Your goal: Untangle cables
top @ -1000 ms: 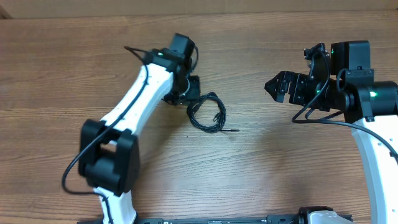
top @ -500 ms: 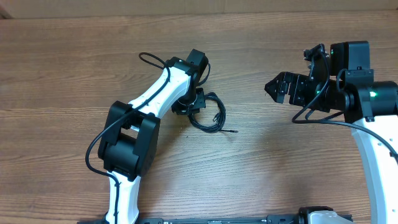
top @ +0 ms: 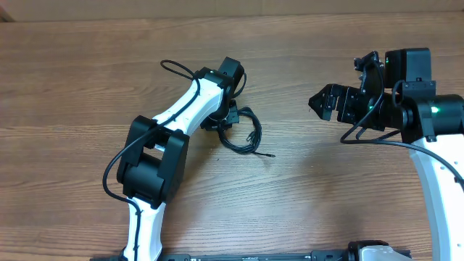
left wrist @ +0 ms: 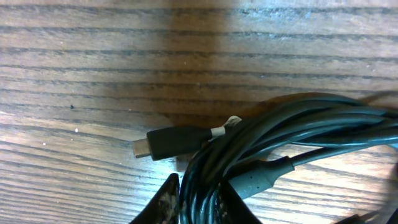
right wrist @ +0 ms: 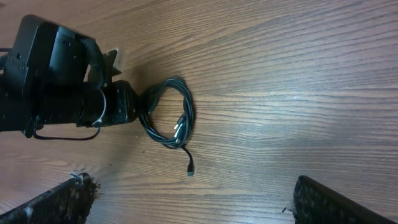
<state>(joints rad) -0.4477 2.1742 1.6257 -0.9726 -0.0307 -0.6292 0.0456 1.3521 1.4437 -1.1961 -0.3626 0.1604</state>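
The cables (top: 246, 134) lie as a small coil of thin black cords on the wood table, with one loose plug end (top: 271, 154) trailing to the right. My left gripper (top: 225, 119) sits at the coil's left edge. In the left wrist view its fingers (left wrist: 165, 200) pinch several strands of the cables (left wrist: 292, 124), beside a black plug (left wrist: 171, 142). My right gripper (top: 320, 101) hovers far to the right, open and holding nothing. The right wrist view shows the coil (right wrist: 171, 112) and the left gripper (right wrist: 121, 102) from a distance, with the right gripper (right wrist: 193, 199) spread wide.
The left arm's white links (top: 177, 116) and black elbow (top: 152, 163) stretch from the front edge toward the coil. A thick black arm wire (top: 174, 69) loops behind the left wrist. Bare wood table (top: 312, 196) lies between the two arms.
The left arm's elbow swung right while its gripper came down to the coil and its jaws closed on the cable strands. The right arm has not moved.
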